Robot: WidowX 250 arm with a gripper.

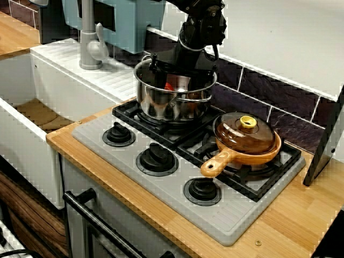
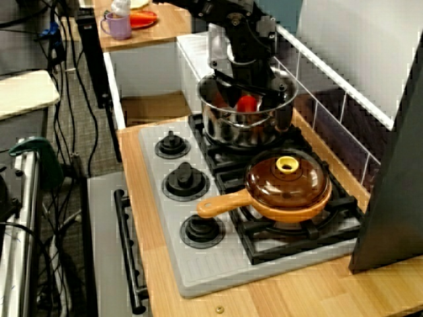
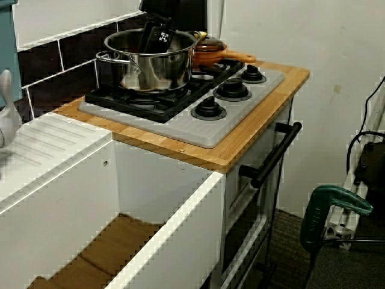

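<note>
One gripper (image 1: 176,80) is reaching down at a slant into the steel pot (image 1: 172,102), which is sitting at the back of the hob (image 1: 102,144), at the end nearer the sink (image 1: 27,145). A small red thing (image 2: 246,104) is lying inside the pot, right by the gripper. The pot's rim is hiding the jaws in every view, so I cannot tell whether they are standing apart or closing on it. Just beside the pot, an orange pan (image 1: 217,164) is resting on the hob under a brown lid (image 1: 244,137), its handle pointing toward the three dials (image 1: 157,158). The hob is lying on the wooden worktop (image 1: 290,215), and a grey tap (image 1: 90,43) is standing behind the sink.
</note>
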